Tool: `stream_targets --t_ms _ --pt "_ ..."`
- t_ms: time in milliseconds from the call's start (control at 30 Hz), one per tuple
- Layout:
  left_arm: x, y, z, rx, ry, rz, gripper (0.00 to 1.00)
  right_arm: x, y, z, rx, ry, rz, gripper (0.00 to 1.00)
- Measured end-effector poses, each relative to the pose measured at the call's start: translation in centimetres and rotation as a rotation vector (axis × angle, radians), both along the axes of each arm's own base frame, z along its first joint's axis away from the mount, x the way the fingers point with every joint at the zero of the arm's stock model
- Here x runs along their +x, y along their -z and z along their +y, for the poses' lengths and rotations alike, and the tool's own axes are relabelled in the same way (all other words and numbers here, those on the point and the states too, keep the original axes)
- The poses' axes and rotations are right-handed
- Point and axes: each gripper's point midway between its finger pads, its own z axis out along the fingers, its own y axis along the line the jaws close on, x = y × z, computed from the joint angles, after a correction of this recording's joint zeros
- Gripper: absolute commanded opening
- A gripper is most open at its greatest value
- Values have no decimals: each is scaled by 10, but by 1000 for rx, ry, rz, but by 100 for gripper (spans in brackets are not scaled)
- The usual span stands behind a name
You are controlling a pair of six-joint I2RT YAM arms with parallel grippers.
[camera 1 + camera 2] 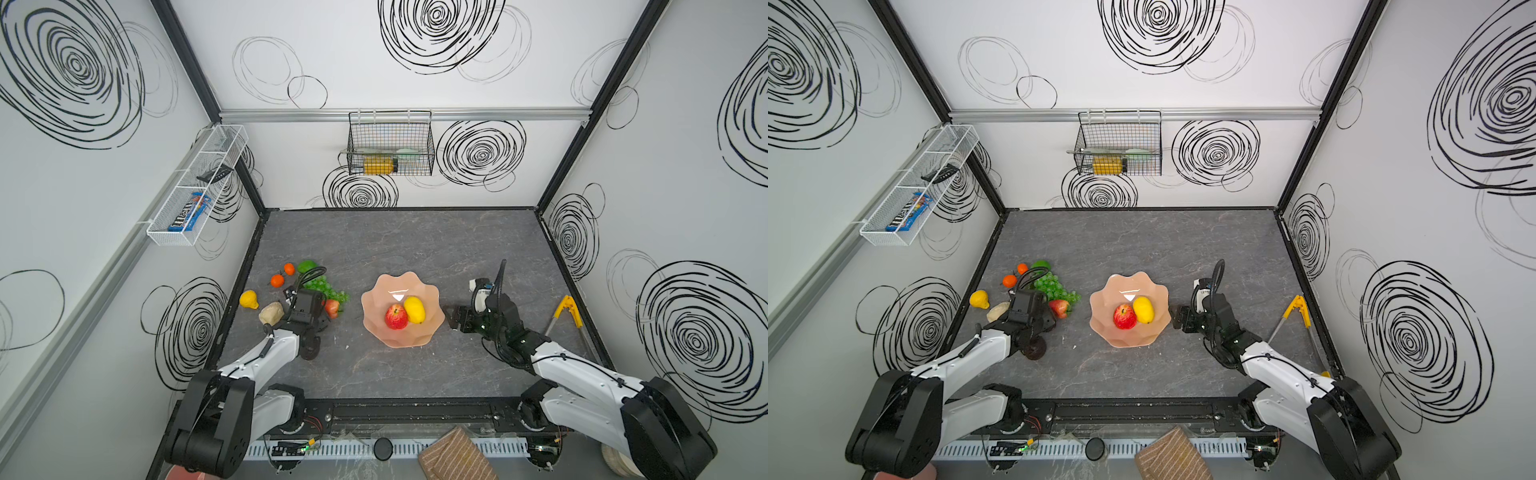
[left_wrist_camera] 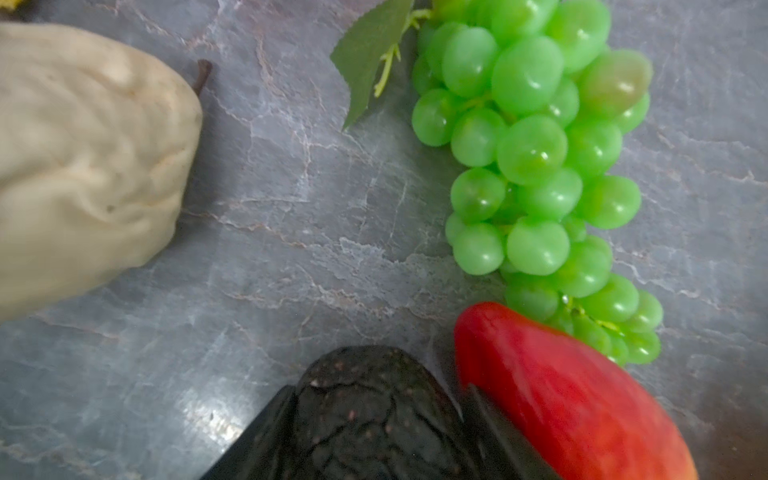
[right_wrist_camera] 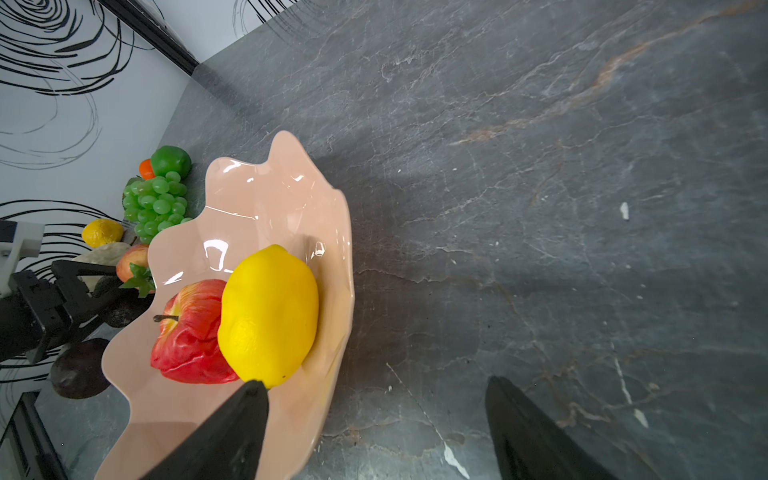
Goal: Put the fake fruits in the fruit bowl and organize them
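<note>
The fruit bowl [image 1: 384, 286] holds a red apple [image 1: 395, 316] and a lemon [image 1: 414, 309], which touch each other. Just right of the bowl, the right gripper [image 3: 376, 380] stands spread and empty, with one finger over the bowl's rim. Left of the bowl, the left gripper [image 2: 378, 392] pinches a dark avocado [image 2: 374, 432]. Also left of the bowl lie the green grapes [image 2: 536, 166], a strawberry [image 2: 561, 407] and a beige pear [image 2: 83, 158].

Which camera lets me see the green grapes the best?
The left wrist view: the grape bunch is close up, each grape and the leaf clear. In both top views it is small. The right wrist view shows it far off, beyond the fruit bowl.
</note>
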Motion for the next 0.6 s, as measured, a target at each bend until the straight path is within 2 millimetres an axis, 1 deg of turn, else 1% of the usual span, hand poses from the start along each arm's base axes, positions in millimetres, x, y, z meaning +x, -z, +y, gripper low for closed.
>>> stream_targets --t_ms 133,233,467,600 --pt "1 -3 -1 -6 7 -12 53 0 0 0 0 0 1 86" --pt "4 -13 -2 -14 8 -52 53 0 0 0 1 1 2 86" --pt "12 -60 -6 -58 6 -225 53 -1 -3 1 10 -6 2 86" --pt "16 -89 -17 -123 16 -301 53 -5 -17 11 62 -51 -12 86"
